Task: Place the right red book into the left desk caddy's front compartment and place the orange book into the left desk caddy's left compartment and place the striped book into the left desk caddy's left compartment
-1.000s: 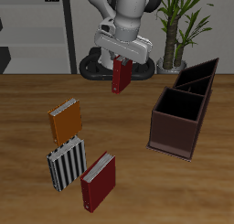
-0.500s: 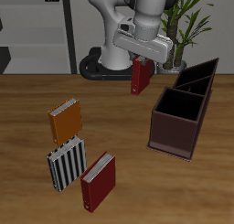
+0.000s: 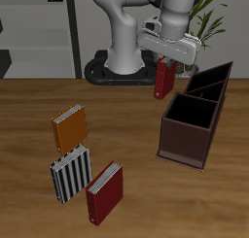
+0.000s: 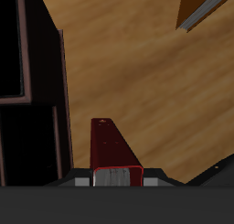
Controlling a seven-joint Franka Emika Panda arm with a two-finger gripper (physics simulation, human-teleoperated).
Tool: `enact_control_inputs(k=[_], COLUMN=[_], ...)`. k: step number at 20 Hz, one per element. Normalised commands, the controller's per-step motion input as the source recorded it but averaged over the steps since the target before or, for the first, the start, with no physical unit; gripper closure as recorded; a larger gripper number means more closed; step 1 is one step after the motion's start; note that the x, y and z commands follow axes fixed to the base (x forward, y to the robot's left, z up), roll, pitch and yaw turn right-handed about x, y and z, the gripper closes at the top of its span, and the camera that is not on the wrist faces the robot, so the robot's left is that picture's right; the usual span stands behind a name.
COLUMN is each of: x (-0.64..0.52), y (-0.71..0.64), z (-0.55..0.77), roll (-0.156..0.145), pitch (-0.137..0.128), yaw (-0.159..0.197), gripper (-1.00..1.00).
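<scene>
My gripper (image 3: 166, 64) is shut on the right red book (image 3: 164, 80), a dark maroon hardcover that hangs upright above the table, just behind the left desk caddy (image 3: 185, 145). In the wrist view the book (image 4: 111, 150) sticks out from my gripper (image 4: 114, 177), beside the caddy's dark rim (image 4: 62, 81). The orange book (image 3: 69, 128) stands upright on the table, far from the caddy. The striped book (image 3: 70, 175) stands just in front of it. An orange-brown edge with white pages (image 4: 206, 4) also shows in the wrist view.
A brighter red book (image 3: 104, 191) stands near the table's front edge beside the striped book. A potted plant (image 3: 197, 23) stands behind the caddy. The robot's base (image 3: 115, 67) is at the table's back, with shelving (image 3: 34, 33) beyond.
My gripper has carried the red book sideways across the back of the table toward the caddy. The books on the table have not moved.
</scene>
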Motion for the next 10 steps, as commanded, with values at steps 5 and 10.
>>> enact_control_inputs(k=[5,10], x=[0.12,0.12], y=[0.37,0.27], z=[0.02,0.11], roll=[0.009,0.056], pitch=[0.045,0.003], yaw=[0.004,0.002], gripper=[1.0,1.0])
